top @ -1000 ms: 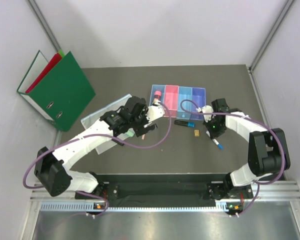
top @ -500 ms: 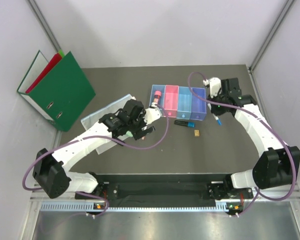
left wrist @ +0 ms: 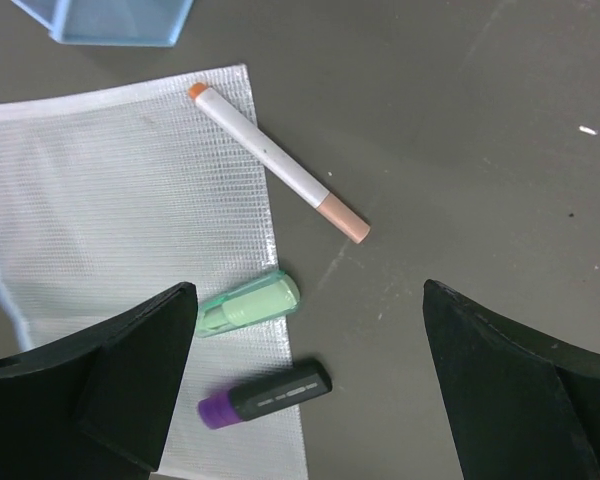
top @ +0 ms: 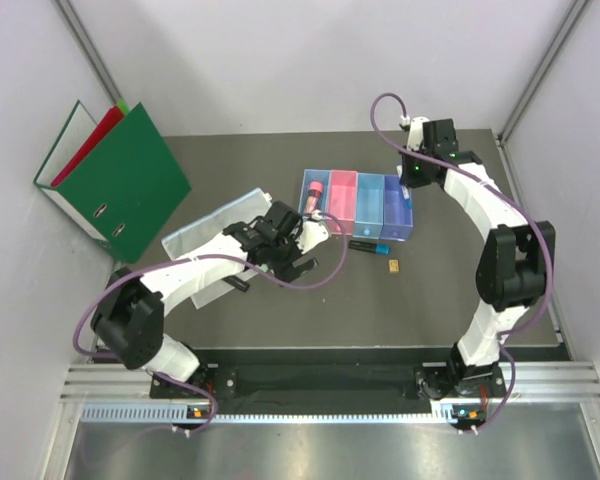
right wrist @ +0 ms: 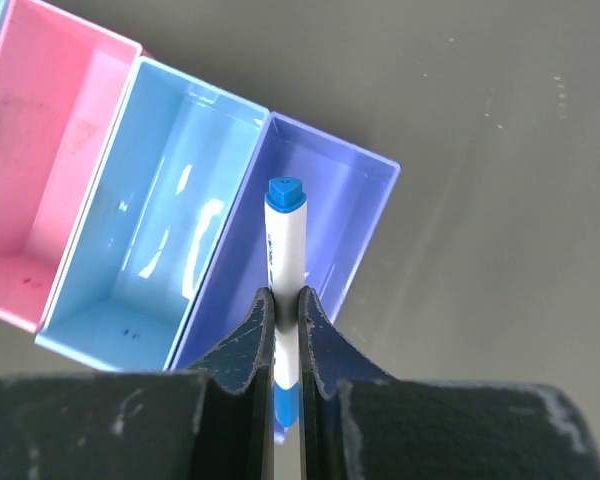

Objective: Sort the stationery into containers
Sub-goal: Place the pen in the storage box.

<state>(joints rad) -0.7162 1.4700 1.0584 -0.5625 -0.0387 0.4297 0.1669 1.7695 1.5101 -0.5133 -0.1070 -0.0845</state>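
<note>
The containers [top: 357, 203] are four joined bins, light blue, pink, blue and purple, at mid-table. A pink-capped glue stick [top: 314, 191] lies in the light blue bin. My right gripper [right wrist: 287, 300] is shut on a white pen with a blue cap [right wrist: 284, 235], held above the purple bin [right wrist: 320, 200]. My left gripper [left wrist: 308, 300] hangs open over a green highlighter [left wrist: 248, 304], a black marker with a purple cap [left wrist: 265, 394] and a white pen with orange ends [left wrist: 275, 160]. A black marker with a blue cap [top: 368, 245] and a tan block [top: 392, 266] lie in front of the bins.
A clear mesh sleeve [left wrist: 110, 200] lies flat under the left gripper's left finger, with the highlighter and purple-capped marker on its edge. Green and red ring binders [top: 120, 180] stand at the far left. Grey walls close in the table's sides and back.
The right arm has carried the blue-capped pen from low over the table near the tan block to above the purple bin. The left gripper has shifted slightly and stayed open.
</note>
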